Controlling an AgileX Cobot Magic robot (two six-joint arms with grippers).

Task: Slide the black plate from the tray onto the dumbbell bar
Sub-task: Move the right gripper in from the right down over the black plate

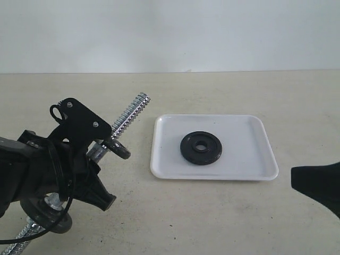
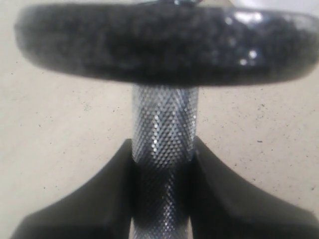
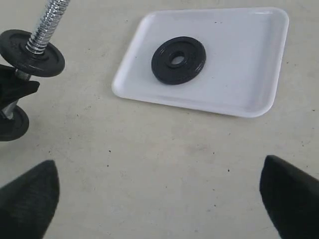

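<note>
One plate (image 1: pixel 201 147) spotted flat in tray (image 1: pixel 249 125); looked heavy, stiff, low-lying, so pinch rim-to-hole; had left gripper (image 2: pixel 163 152) clamped on bar (image 1: pixel 130 114), right gripper (image 3: pixel 157 179) spread wide.

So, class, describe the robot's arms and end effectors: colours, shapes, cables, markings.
The left arm is matte black, with an angular black bracket carrying silver screws and a thin black cable looping beneath. Its fingers are smooth black wedges. The right end effector is black too, with blunt tips. No markings show.
</note>
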